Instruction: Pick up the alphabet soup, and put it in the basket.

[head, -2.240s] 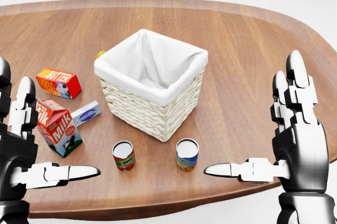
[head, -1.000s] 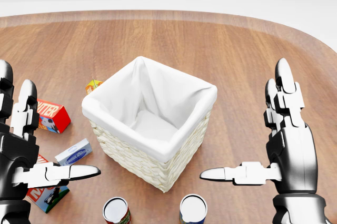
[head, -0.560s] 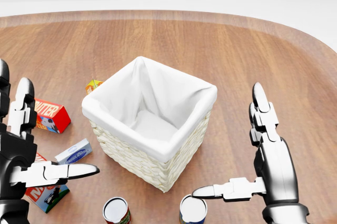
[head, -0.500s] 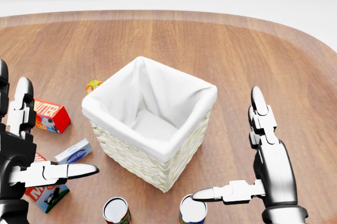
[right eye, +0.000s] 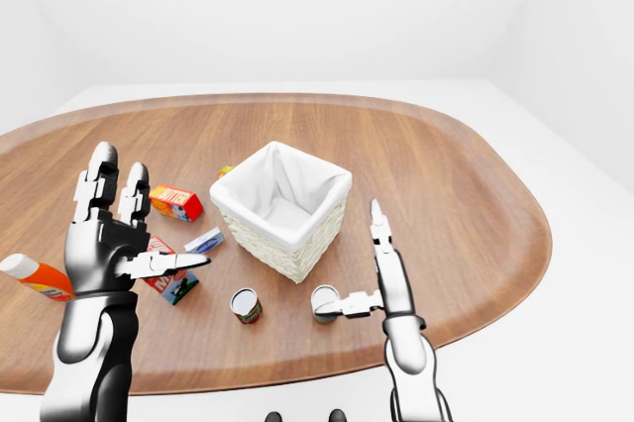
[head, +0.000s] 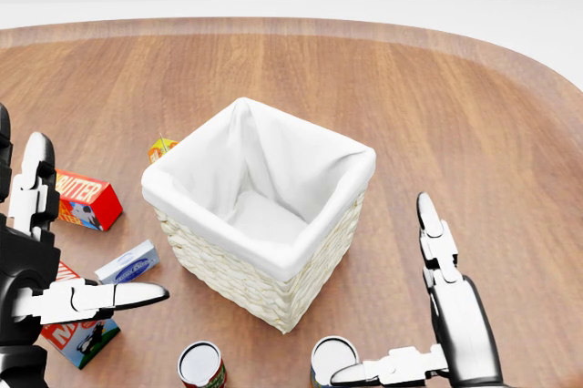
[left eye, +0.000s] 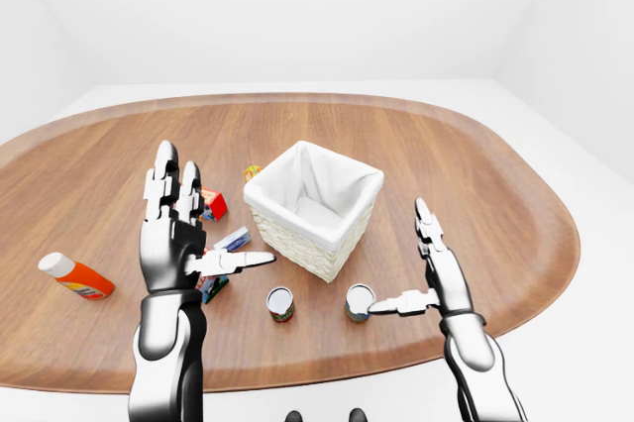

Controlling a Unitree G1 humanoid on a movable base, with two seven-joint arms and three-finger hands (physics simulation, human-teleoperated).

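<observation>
The alphabet soup can (head: 333, 357), with a blue and yellow label, stands upright on the wooden table at the bottom of the head view, below the basket (head: 239, 284). The basket is wicker with a white liner and has nothing in it. My right hand (head: 383, 292) is open, its thumb lying level right beside the can's right side and its fingers (head: 437, 247) pointing up. It is not closed round the can. My left hand (head: 91, 224) is open and holds nothing, raised at the left over the cartons.
A red and green can (head: 200, 365) stands left of the soup. A milk carton (head: 86, 335), a butter box (head: 84, 199) and a small blue box (head: 127, 262) lie at the left. An orange bottle (left eye: 74, 276) lies far left. The table edge (left eye: 495, 328) runs close below my right hand.
The view first shifted closer to the table. Since then my right hand has dropped and moved left, bringing its thumb beside the soup can. The left hand has barely moved.
</observation>
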